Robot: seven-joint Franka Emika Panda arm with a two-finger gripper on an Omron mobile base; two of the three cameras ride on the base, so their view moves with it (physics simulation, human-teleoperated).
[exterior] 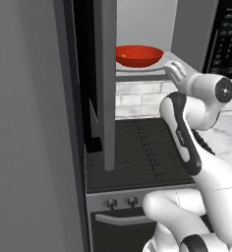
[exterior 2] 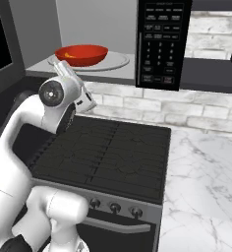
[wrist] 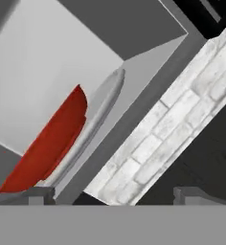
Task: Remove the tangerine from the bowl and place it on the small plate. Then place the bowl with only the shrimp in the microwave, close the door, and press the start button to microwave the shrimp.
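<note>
Bowl first: the wide shallow glossy red bowl (exterior: 139, 55) sits inside the large grey over-range microwave (exterior 2: 88, 29), on its round grey turntable (exterior 2: 119, 61). In the right base view I see a small orange-yellow bit (exterior 2: 70, 57) in it, probably the shrimp; too small to be sure. Can't spot a round tangerine in the bowl from these angles, so I judge the bowl placement done.

Next thing to handle is the wide grey-framed microwave door (exterior: 108, 83), which stands swung open, seen edge-on at the left of the cavity. My read: rigid hinged panel, light, swings freely, smooth face so a fingertip could slide off. No grip needed; I'd push flat on the outer face near the free edge, away from the hinge, and follow the arc. The dark window is the part I'd avoid loading.

Bowl itself looks hard, glossy and slippery; leave it alone now.

Two-finger gripper (exterior: 174, 72) is just outside the cavity, below and in front of the bowl, touching nothing. Hand view shows the two light grey fingertips (wrist: 40, 194) well apart with nothing between them, so the claw is wide and empty.

Further out: black keypad panel (exterior 2: 162, 42) to the right of the cavity, for the start press after closing. Black gas cooktop (exterior 2: 108, 155) below, white brick backsplash (exterior 2: 152, 106) behind, marble counter (exterior 2: 206, 167) to the right.
</note>
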